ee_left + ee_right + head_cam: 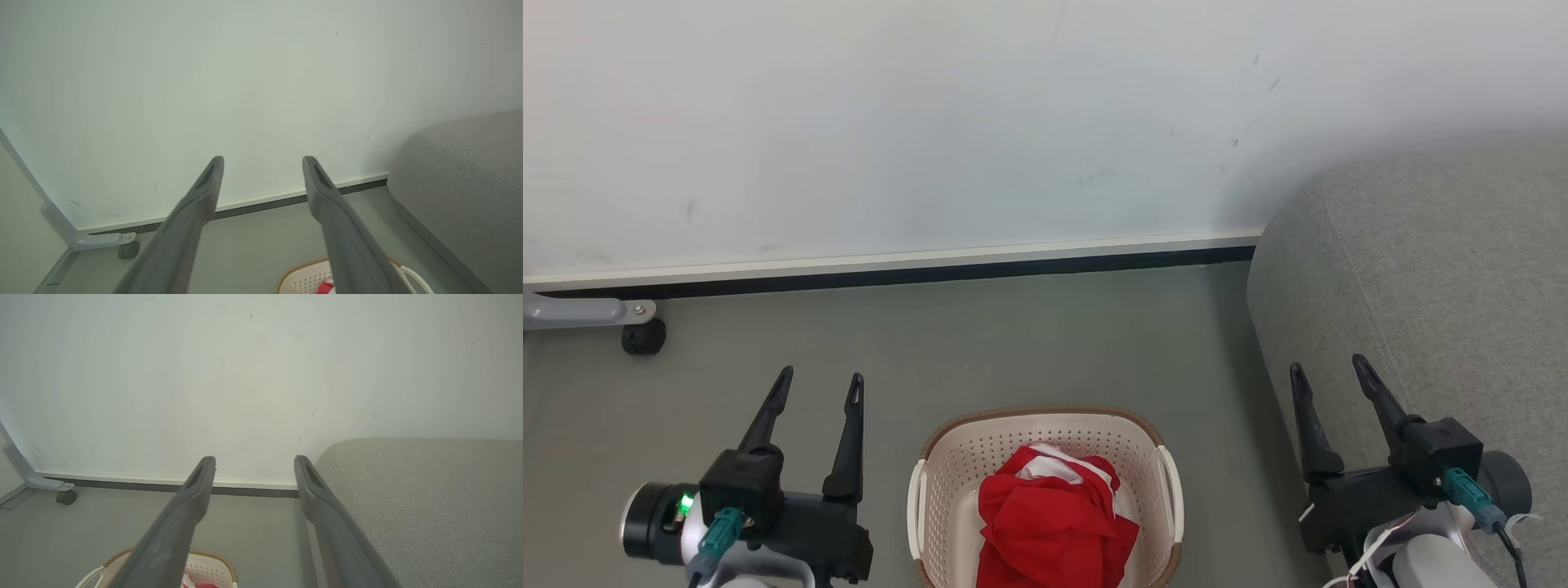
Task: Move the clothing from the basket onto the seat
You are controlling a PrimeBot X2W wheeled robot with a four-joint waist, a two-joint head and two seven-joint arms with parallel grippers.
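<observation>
Left gripper [821, 376] and right gripper [1326, 363] are hovering spread, empty. Clothing [1049, 514] is sitting bunched in basket [947, 433] between them; seat [1421, 269] is lying beside right gripper. Looking soft, light, floppy; pinching top folds seems best.

Soft even daylight; sharp head view; wrist-view edges bowed, foreground blurred
</observation>
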